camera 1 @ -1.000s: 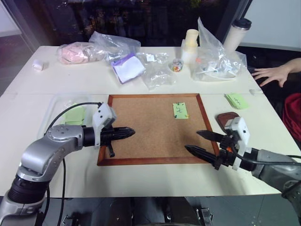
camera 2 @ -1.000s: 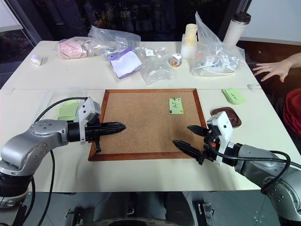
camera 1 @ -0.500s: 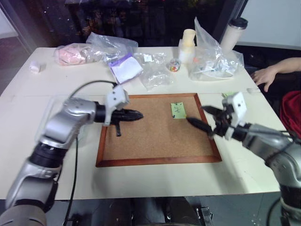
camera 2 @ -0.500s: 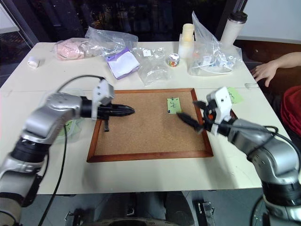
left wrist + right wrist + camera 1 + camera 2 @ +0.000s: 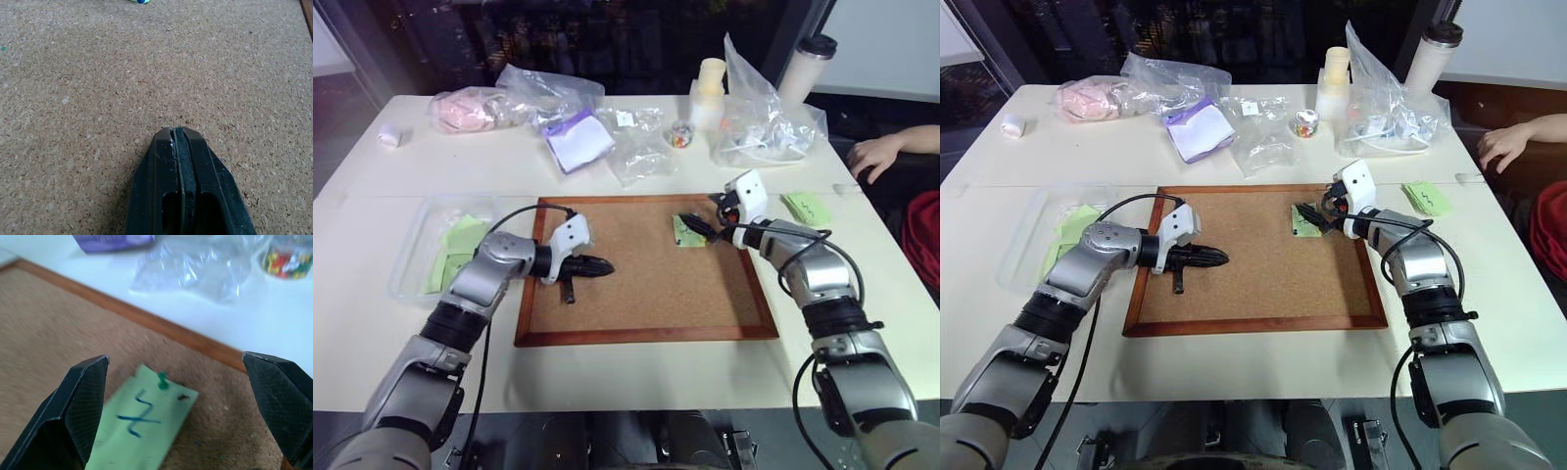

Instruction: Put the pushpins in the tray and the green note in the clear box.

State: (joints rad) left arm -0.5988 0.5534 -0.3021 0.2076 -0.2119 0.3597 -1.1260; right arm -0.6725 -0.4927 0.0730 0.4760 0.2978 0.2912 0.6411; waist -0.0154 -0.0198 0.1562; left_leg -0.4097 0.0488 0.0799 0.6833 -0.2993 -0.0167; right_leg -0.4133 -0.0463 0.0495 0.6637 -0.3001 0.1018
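Observation:
The green note point(image 5: 684, 231) with a dark squiggle lies on the corkboard's far right part, a green pushpin point(image 5: 163, 380) stuck near its top edge. My right gripper point(image 5: 702, 213) is open just above the note's far right corner, one finger on each side of the pin in the right wrist view. My left gripper point(image 5: 607, 264) is shut and empty, low over the board's left half. The clear box point(image 5: 411, 245) sits left of the board with green notes inside. The tray is hidden behind my right arm.
The wood-framed corkboard point(image 5: 646, 334) fills the table's middle. A pad of green notes point(image 5: 806, 208) lies to its right. Plastic bags point(image 5: 641, 147), a purple packet point(image 5: 576, 137), bottles and a cup line the far side. A person's hand point(image 5: 873, 154) rests at the right edge.
My right gripper has travelled forward from the board's near right corner to the green note, staying open. My left gripper slid forward and lower over the board. The person's hand drew back.

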